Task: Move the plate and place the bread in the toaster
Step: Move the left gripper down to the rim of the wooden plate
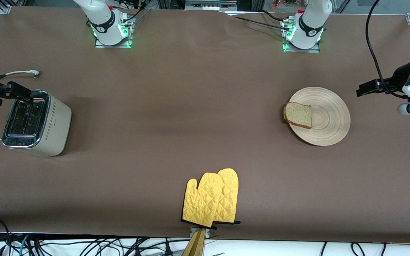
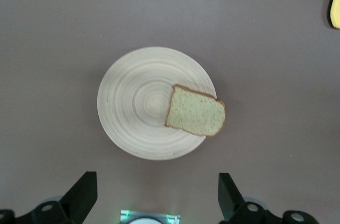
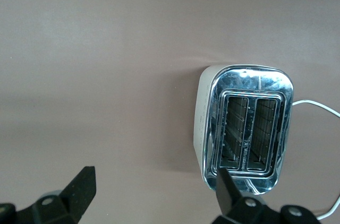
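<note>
The round beige wooden plate [image 1: 327, 119] [image 2: 138, 104] lies toward the left arm's end of the table. The bread [image 1: 298, 114] [image 2: 195, 111], one light brown slice, rests on the plate's rim and overhangs the edge on the toaster's side. The cream toaster [image 1: 53, 124] [image 3: 241, 128] with a chrome top stands toward the right arm's end, both slots showing no bread. High over the table beside the plate, my left gripper [image 2: 156, 181] is open and holds nothing. My right gripper [image 3: 155, 176] hangs open over the table, one fingertip [image 3: 226, 181] above the toaster's end.
A pair of yellow quilted oven mitts [image 1: 212, 199] [image 2: 335, 3] lies near the table's front edge, midway between the two ends. The toaster's white cord [image 1: 20, 73] trails on the table between the toaster and the right arm's end.
</note>
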Robot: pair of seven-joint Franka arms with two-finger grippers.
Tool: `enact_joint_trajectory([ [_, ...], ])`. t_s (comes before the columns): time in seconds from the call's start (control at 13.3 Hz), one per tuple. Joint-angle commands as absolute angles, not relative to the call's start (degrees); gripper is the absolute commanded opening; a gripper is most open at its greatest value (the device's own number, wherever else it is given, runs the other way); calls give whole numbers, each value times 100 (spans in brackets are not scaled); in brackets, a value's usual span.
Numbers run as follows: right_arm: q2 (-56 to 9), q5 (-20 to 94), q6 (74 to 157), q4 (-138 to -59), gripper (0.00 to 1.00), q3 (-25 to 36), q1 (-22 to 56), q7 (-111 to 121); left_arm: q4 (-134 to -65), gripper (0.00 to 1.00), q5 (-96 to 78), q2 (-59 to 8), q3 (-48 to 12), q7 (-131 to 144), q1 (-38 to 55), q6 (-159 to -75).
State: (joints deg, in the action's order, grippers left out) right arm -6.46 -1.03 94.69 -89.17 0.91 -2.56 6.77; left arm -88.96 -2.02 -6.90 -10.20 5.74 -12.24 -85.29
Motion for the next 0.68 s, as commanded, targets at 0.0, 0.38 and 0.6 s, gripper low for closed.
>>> enact_joint_trajectory([
  [0.0,-686,-26,9396,-8807,100,70,-299,659,-9920,100,-10,-168,-914,106,-1327,-9375],
  [0.38,-686,-26,9396,-8807,100,70,-299,659,-10528,100,-34,-263,-494,-734,-1564,-10193],
  [0.6,-686,-26,9396,-8807,100,70,-299,650,-10556,100,-552,-658,209,-1851,-1564,-10371],
])
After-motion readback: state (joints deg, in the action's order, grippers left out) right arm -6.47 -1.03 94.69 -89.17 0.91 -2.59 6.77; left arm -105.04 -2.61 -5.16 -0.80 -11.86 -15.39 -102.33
